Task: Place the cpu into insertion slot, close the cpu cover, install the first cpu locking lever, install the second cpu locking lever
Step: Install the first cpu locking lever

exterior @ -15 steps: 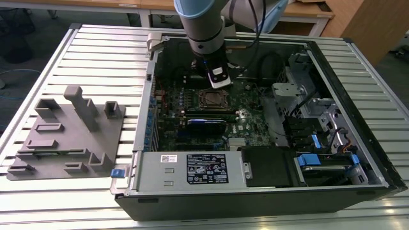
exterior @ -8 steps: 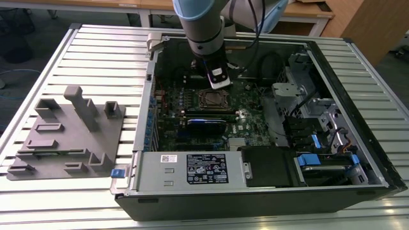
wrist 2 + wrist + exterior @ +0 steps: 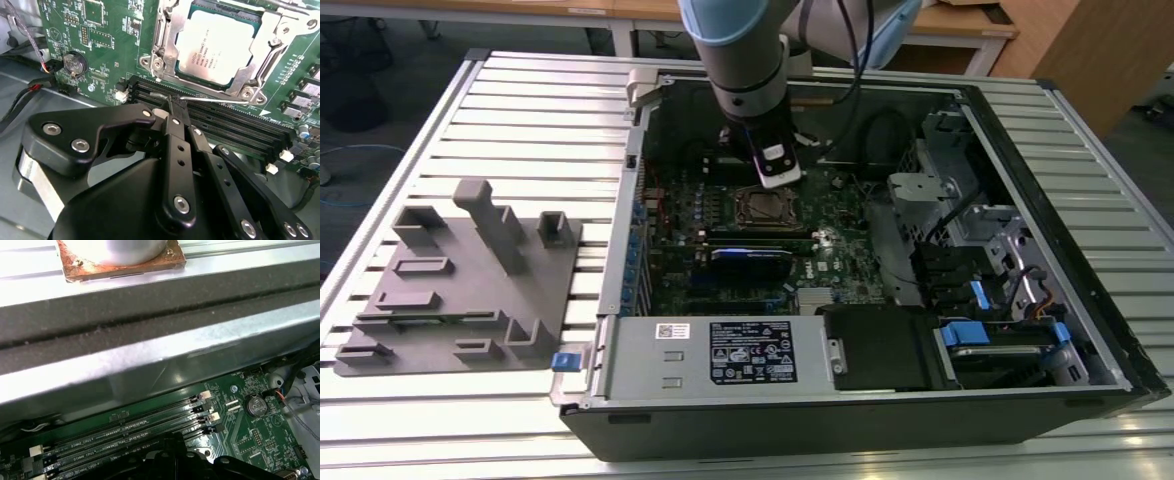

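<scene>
In the second wrist view the cpu [image 3: 220, 45] lies flat in the insertion slot [image 3: 761, 207], its silver-grey top showing through the cut-out of the cpu cover [image 3: 270, 47], which is folded down over it. A thin metal locking lever [image 3: 215, 99] runs along the socket edge next to the memory slots. My gripper [image 3: 171, 103] is shut, with its black fingertips right at the free end of that lever; I cannot tell whether they touch. In the exterior view the gripper [image 3: 781, 175] hangs just behind the socket, inside the open computer case.
Black memory slots [image 3: 225, 125] lie between the gripper and the socket. A coin cell [image 3: 73, 63] and cables sit on the board. The case's metal wall [image 3: 160, 360] is close by. A grey fixture [image 3: 454, 280] stands on the slatted table at the exterior view's left.
</scene>
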### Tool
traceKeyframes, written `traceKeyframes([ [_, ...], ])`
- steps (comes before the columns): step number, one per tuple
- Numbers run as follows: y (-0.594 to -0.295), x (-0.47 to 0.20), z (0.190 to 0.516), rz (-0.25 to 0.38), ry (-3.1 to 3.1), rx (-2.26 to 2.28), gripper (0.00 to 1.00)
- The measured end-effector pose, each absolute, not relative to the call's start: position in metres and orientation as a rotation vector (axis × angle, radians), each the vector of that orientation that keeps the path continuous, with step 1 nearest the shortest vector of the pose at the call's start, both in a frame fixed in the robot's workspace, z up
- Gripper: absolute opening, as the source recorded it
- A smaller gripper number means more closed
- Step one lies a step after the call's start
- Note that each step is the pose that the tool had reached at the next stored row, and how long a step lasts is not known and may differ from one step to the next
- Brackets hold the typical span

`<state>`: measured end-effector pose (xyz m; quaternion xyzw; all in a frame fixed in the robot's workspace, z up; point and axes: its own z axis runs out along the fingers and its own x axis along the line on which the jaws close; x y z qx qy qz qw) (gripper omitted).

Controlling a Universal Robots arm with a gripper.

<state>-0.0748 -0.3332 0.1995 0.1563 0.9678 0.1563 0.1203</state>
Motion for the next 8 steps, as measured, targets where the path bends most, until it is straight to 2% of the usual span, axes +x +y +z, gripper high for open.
traceKeyframes([
  [8, -0.3338, -0.0750, 0.1937, 0.458, 2.817, 0.453, 0.10],
])
